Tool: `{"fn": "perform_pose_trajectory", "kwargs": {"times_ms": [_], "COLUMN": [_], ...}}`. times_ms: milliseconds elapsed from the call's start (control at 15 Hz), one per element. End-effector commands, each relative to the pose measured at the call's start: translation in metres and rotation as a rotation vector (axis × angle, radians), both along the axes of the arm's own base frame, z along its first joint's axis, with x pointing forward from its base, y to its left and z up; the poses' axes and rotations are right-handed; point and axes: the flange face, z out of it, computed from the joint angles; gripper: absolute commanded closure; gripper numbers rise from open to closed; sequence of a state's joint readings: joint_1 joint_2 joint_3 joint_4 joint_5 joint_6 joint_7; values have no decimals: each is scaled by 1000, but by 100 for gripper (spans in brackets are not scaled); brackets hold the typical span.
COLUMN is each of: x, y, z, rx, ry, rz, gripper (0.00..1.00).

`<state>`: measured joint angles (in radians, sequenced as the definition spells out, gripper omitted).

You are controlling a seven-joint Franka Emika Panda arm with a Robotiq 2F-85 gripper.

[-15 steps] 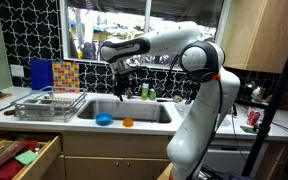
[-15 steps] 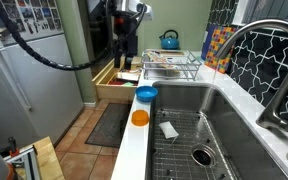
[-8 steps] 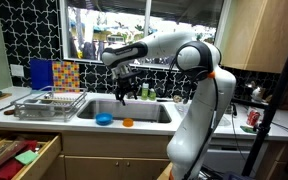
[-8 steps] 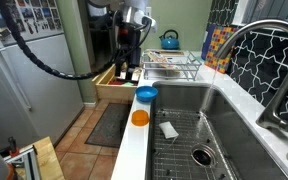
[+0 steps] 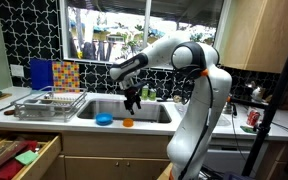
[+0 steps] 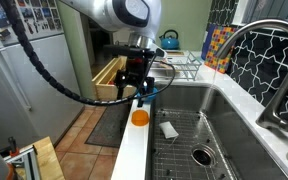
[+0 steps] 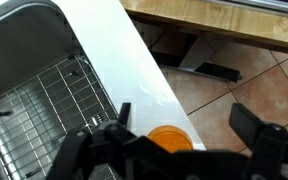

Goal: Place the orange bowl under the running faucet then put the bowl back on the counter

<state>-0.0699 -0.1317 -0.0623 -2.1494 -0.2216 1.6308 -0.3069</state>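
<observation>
The orange bowl (image 5: 128,122) sits on the narrow front strip of the pale counter (image 5: 144,126), in front of the steel sink. It also shows in an exterior view (image 6: 140,117) and in the wrist view (image 7: 171,139). My gripper (image 5: 133,101) hangs open just above the bowl, not touching it, and it shows in an exterior view (image 6: 136,90). In the wrist view the gripper (image 7: 184,119) has its fingers spread to either side of the bowl. The arched silvery faucet (image 6: 269,55) stands at the back of the sink, far from the gripper. A thin stream of water runs from the faucet into the sink.
A blue bowl (image 5: 104,120) sits on the counter strip beside the orange one, partly hidden by the gripper in an exterior view (image 6: 149,95). The sink (image 6: 199,130) holds a wire grid and a white scrap. A dish rack (image 5: 49,103) stands beside it. A drawer (image 6: 112,78) stands open below.
The gripper has come down towards the orange bowl. The bowls have not moved.
</observation>
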Motion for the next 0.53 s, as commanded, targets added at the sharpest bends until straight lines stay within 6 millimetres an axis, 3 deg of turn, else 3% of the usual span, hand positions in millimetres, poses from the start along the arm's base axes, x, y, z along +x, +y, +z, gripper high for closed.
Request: {"fn": "perform_pose_trajectory", "kwargs": {"times_ms": [0,133,200,467], "x": [-8,-5,1,2], "y": [-2,1,1,1], "z": [-31,-48,-36,-37], "rx": [22,56,33,33], "ry": [-75,-108,-82,-88], "rz": [126,75,86,89], "gripper": [0,0,0,0]}}
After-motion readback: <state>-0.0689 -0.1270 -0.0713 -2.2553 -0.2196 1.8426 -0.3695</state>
